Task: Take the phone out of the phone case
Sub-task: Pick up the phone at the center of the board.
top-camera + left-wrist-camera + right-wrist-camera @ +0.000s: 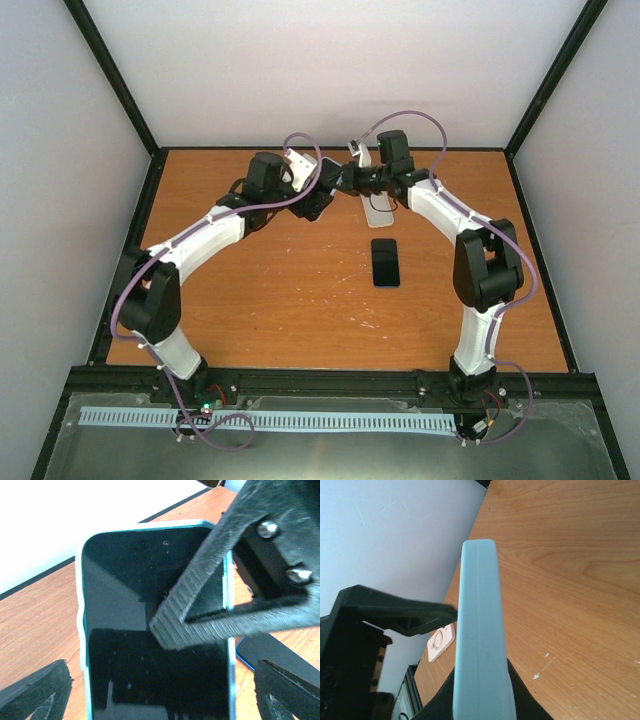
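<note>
The phone, black screen showing, sits in a light blue phone case and is held up above the back of the table. My right gripper is shut on the cased phone, whose edge runs up between its fingers. One right finger lies across the screen. My left gripper is open. Its fingertips stand either side of the phone's lower part with a small gap on each side. In the top view both grippers meet at the phone.
A bare black phone lies flat mid-table, its corner also in the left wrist view. A clear case lies just behind it. A pale pink case rests near the left edge. Black frame rails and white walls enclose the table.
</note>
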You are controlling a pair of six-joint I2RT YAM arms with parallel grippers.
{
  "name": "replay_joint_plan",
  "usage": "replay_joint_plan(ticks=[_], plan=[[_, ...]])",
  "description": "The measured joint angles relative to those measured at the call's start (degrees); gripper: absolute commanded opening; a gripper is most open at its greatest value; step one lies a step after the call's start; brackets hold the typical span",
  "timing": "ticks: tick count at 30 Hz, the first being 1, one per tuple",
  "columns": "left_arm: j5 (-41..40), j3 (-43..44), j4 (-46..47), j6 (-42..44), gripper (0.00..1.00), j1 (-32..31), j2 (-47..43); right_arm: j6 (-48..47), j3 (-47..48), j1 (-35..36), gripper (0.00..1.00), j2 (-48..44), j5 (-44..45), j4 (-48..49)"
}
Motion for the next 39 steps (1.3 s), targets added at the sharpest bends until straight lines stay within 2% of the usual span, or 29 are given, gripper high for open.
replay_joint_plan(ticks=[4, 10, 14, 19, 22, 28, 39], plan=[[6.12, -2.93, -1.55, 0.22, 1.0, 2.69, -4.48, -3.82, -0.04, -1.05, 0.03, -0.11, -1.68, -0.2], [19.61, -4.92, -5.64, 1.38, 1.0, 10.01, -10.27, -8.92, -0.9, -3.28, 0.03, -1.77, -8.5, 0.13], [28.74, -5.09, -8.37, 1.66, 1.0, 13.66, -12.02, -13.16, -0.85, -4.74, 0.03, -3.39, -14.19, -0.28], [39.21, -6.6, -12.0, 1.86, 0.99, 16.59, -13.46, -20.33, -0.09, -5.35, 0.03, -5.79, -20.83, -5.49], [43.65, -6.93, -13.92, 1.81, 0.94, 16.9, -13.33, -23.06, -0.02, -5.25, 0.03, -7.34, -23.63, -7.56], [48.43, -7.06, -15.21, 0.24, 0.89, 16.9, -11.26, -25.2, 0.0, -4.66, 0.03, -9.92, -26.4, -9.51], [49.07, -7.13, -15.3, -1.62, 0.82, 16.87, -9.79, -26.45, 0.0, -2.27, 0.03, -11.19, -27.45, -11.02]])
